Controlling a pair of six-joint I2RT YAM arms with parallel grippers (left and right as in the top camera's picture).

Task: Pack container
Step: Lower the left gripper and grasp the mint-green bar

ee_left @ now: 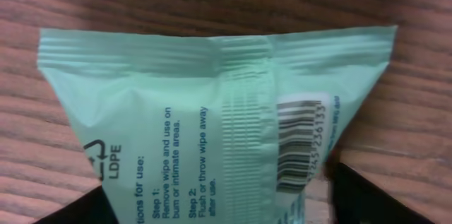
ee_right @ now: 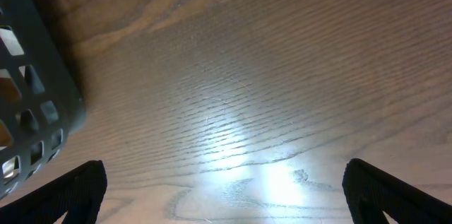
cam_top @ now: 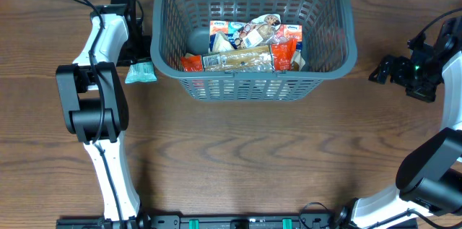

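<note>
While the left pincer (ee_left: 219,206) is closing on a green wipes packet (ee_left: 212,97) (barcode up), the right pincer (ee_right: 226,189) gapes empty.

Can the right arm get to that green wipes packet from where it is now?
Probably not. The green wipes packet lies left of the basket; the right hand sits beyond its right side, so the basket stands between. The left hand is right at the packet.
</note>
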